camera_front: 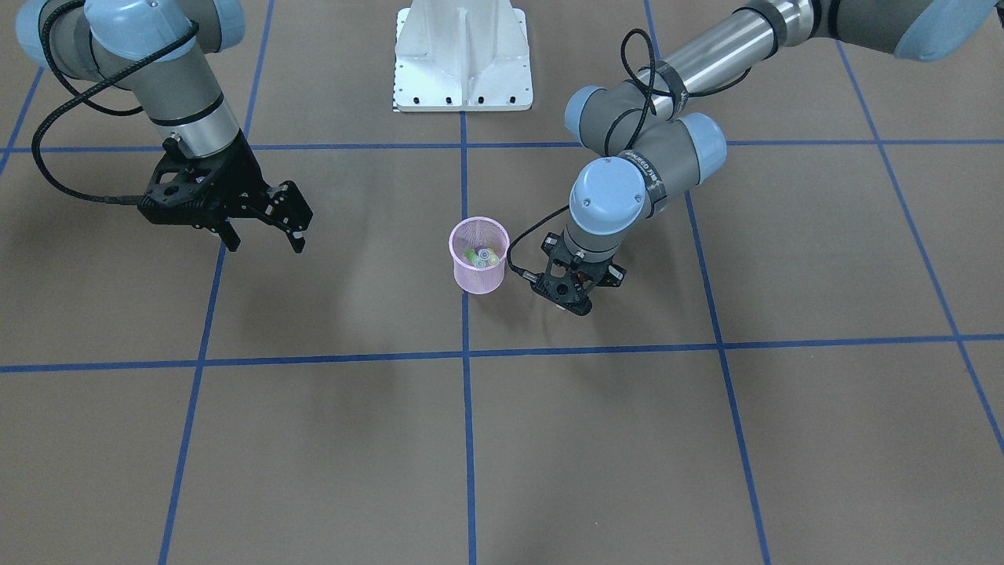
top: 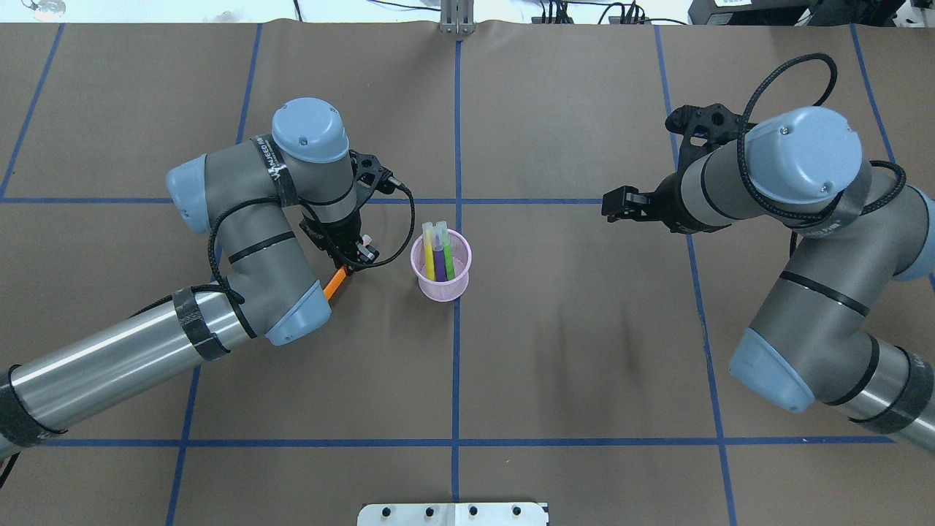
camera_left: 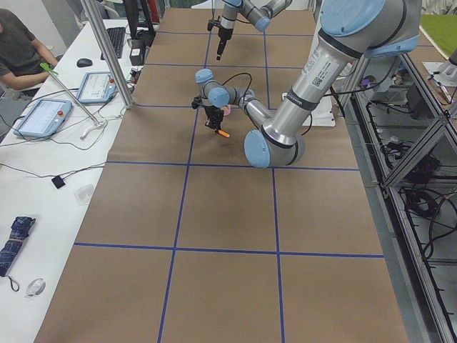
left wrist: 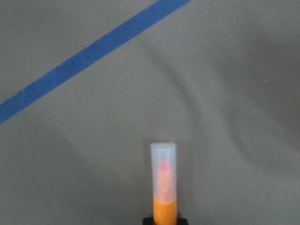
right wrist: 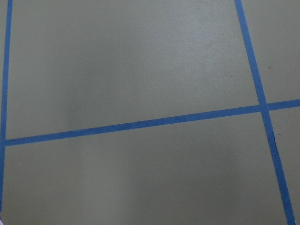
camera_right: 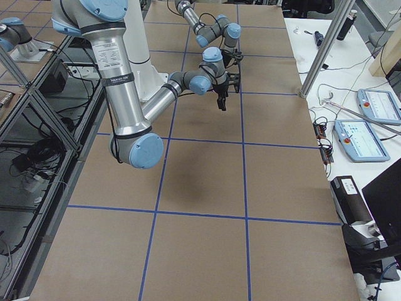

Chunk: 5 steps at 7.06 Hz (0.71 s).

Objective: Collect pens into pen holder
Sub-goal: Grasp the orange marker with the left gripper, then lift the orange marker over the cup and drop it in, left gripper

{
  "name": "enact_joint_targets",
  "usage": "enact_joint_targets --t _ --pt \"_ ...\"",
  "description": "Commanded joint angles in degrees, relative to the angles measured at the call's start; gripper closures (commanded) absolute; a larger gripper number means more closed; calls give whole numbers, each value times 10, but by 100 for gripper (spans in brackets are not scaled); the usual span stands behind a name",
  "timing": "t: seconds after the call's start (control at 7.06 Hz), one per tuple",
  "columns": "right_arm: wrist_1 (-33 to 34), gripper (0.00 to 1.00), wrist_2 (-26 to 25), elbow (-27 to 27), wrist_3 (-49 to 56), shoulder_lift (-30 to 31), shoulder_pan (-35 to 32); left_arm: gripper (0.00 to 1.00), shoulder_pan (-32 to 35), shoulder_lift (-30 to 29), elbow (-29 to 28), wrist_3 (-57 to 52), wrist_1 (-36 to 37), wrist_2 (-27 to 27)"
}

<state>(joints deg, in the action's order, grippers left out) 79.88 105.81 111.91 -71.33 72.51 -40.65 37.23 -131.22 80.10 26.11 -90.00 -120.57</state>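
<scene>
The pink mesh pen holder [top: 443, 291] stands near the table's middle, with yellow [top: 429, 259], purple [top: 440, 264] and green [top: 448, 261] pens upright inside it. It also shows in the front view [camera_front: 479, 281]. My left gripper [top: 350, 266] is shut on an orange pen [top: 335, 283], just left of the holder and apart from it. In the left wrist view the orange pen [left wrist: 164, 206] points away from the camera, its pale cap [left wrist: 162, 168] above bare table. My right gripper [camera_front: 264, 238] is open and empty, held above the table well away from the holder.
The white robot base plate [camera_front: 463, 63] sits at the table's robot side. Blue tape lines [top: 456, 365] grid the brown table. Desks with teach pendants [camera_left: 43, 114] and a seated operator [camera_left: 18, 50] lie past the far edge.
</scene>
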Motion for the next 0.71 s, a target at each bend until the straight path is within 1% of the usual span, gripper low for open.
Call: enact_joint_targets --t 0.0,0.14,0.28,0.42,0.57 --pt "0 0 5 3 1 -3 -3 100 6 -12 35 40 2 -1" --pt "0 0 5 4 0 -2 -5 100 6 -14 100 132 -1 6" --pt "0 0 5 4 1 -3 -7 100 13 -25 143 169 -1 23" --pt "-1 0 5 4 0 -3 -7 100 14 -32 183 197 -3 61" --pt "-1 0 5 4 0 -3 -7 100 14 -29 211 219 -37 95"
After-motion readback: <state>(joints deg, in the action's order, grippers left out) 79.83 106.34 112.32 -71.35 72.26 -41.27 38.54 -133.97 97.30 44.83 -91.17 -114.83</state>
